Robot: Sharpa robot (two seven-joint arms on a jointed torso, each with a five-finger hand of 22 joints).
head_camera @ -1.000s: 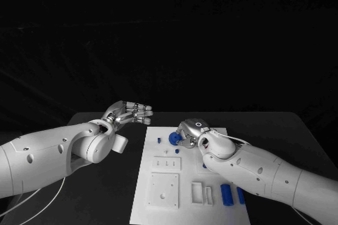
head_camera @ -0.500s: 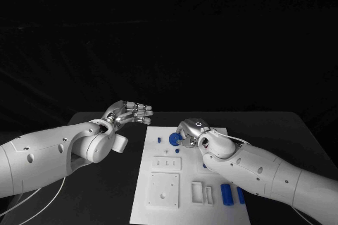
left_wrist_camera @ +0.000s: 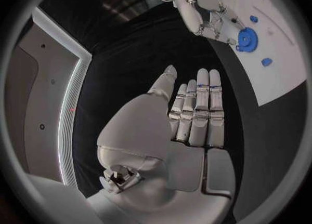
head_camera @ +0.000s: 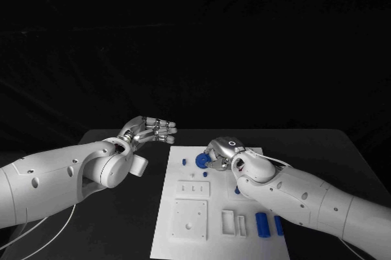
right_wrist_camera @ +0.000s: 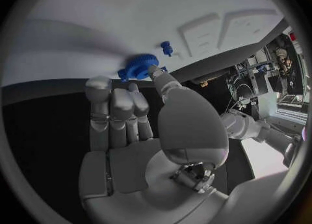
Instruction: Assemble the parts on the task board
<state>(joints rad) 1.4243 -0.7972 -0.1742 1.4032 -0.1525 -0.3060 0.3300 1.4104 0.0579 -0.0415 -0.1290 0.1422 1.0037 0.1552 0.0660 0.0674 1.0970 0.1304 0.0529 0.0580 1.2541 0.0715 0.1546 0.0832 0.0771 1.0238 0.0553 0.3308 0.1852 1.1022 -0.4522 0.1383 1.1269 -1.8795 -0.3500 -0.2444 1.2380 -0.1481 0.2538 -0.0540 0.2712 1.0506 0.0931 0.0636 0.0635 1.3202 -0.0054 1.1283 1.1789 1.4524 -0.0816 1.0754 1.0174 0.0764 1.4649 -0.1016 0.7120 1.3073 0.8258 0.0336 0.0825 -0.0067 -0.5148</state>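
Observation:
The white task board [head_camera: 186,237] lies in the middle of the black table. At its far end my right hand [head_camera: 218,154] pinches a blue gear [head_camera: 202,162] between thumb and fingertips, low over the board. The right wrist view shows the thumb tip on the blue gear [right_wrist_camera: 138,66], with a small blue peg [right_wrist_camera: 167,48] just beyond it. My left hand [head_camera: 151,130] hovers off the board's far left corner, fingers straight and side by side, holding nothing. In the left wrist view, the left hand [left_wrist_camera: 195,115] faces the right hand [left_wrist_camera: 208,13] and the gear [left_wrist_camera: 247,38].
A small blue peg [head_camera: 185,161] stands left of the gear. Two blue cylinders [head_camera: 261,223] lie near the board's right edge, beside white slotted blocks [head_camera: 232,223]. Raised white square plates [head_camera: 189,219] occupy the board's near left. Bare black table [head_camera: 326,152] flanks the board.
My right hand has stayed in place at the gear. The left hand has not moved.

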